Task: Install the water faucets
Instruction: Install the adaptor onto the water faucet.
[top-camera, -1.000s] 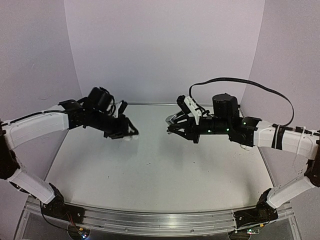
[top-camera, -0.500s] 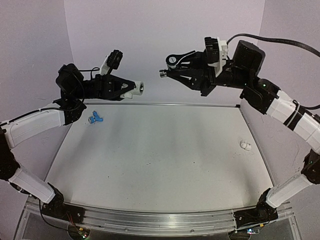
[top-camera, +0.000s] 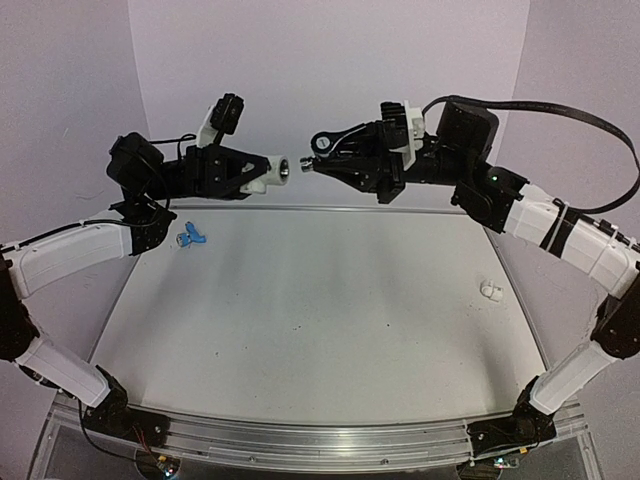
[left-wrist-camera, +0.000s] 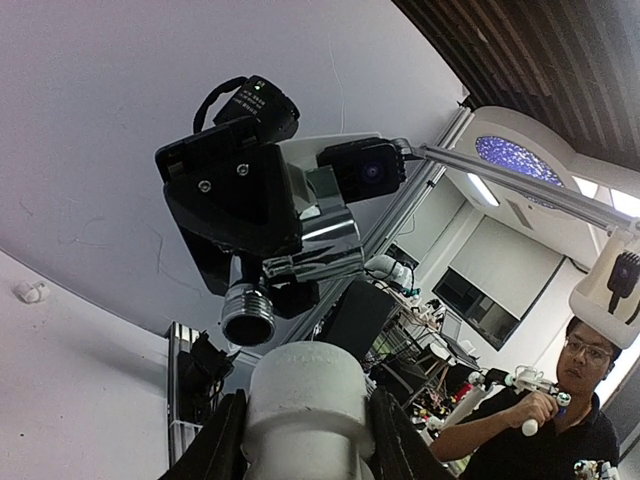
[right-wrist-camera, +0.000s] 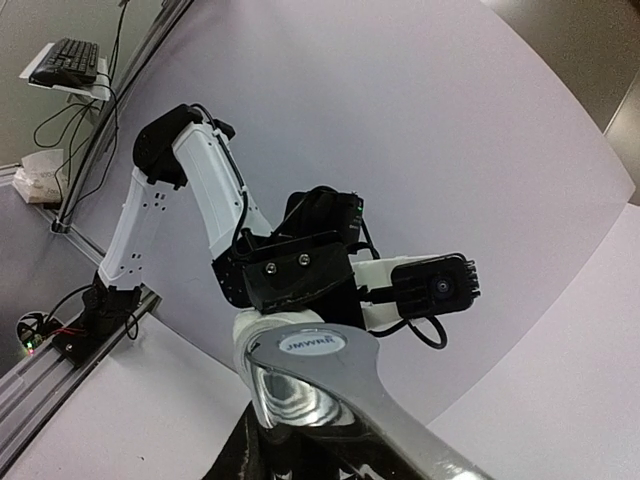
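Polished metal catches the light where the silver faucet (top-camera: 320, 150) is held clamped in the right hand (top-camera: 350, 160), high above the desk (top-camera: 320, 330). Its spout end points straight at the left hand (top-camera: 255, 172), whose fingers are closed on a white pipe fitting (top-camera: 277, 170). The two parts sit end to end between the hands. The top view cannot settle whether they are just apart or barely touching. The silver piece looks rigid and slick, probably the heaviest of these small things, so a grip low on its body, leaving the lever free, seems the safest against twisting. The blue faucet (top-camera: 190, 237) lies on the desk below and outboard of the left hand, near the far left corner. Being plastic, it is probably light and stiff, and it may skid when nudged. Its short body looks a better place to pinch than its thin handle. A second white fitting (top-camera: 490, 291) rests well below the right hand, near the desk's right edge. The desk is a pale, matte sheet with a few dark specks, edged at the near side by an aluminium rail (top-camera: 300, 440), and plain lilac walls (top-camera: 320, 80) close it on three sides. Past the walls, the left wrist view shows a lit workroom with a person (left-wrist-camera: 570, 400) in it.
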